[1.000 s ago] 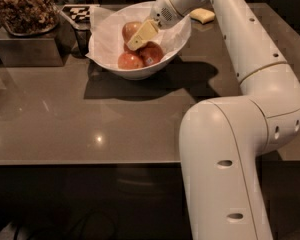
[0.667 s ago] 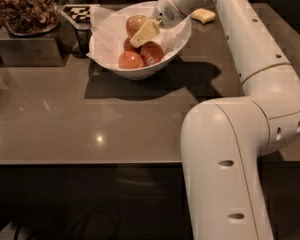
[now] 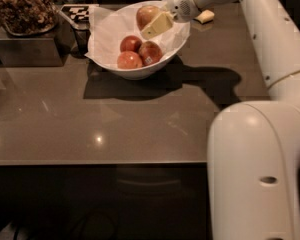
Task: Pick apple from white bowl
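The white bowl (image 3: 138, 72) stands at the back of the brown table, lined with white paper. My gripper (image 3: 150, 21) reaches in from the upper right and is shut on the apple (image 3: 145, 14), the large pale one with a pinkish blush. It holds the apple above the bowl's rear part, near the rim. One yellowish finger (image 3: 158, 25) shows in front of the apple; the other finger is hidden behind it. Three smaller deep-red apples (image 3: 131, 43) lie in the bowl below, one with a small sticker (image 3: 151, 52).
A dark metal box (image 3: 25, 46) heaped with brown dried bits stands at the back left. A black-and-white marker tag (image 3: 75, 12) lies to the left of the bowl. A pale object (image 3: 206, 16) lies at the back right. The table's front edge (image 3: 100, 162) runs across. My white arm (image 3: 260, 149) fills the right side.
My gripper has risen and moved a little to the right with the pale apple in it, lifting it off the other apples. The bowl and red apples have stayed in place.
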{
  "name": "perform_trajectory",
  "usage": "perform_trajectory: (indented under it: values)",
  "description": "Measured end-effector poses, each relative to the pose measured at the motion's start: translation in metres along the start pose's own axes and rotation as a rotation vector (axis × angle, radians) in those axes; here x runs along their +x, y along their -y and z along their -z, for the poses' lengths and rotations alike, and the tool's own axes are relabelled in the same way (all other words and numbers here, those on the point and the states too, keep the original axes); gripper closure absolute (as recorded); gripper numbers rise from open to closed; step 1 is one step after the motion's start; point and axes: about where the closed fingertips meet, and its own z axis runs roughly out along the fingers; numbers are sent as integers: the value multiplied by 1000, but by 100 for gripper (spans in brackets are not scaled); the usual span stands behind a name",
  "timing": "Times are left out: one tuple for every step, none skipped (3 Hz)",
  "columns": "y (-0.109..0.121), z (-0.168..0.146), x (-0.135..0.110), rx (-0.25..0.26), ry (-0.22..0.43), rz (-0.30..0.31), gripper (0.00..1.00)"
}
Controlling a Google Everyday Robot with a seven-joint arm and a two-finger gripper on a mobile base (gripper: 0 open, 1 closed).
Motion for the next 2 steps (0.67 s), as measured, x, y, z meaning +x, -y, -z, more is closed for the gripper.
perform_trajectory:
  values:
    - [-18, 62, -12, 66, 149, 43, 100]
    - [-55, 125, -40, 167, 310, 121, 100]
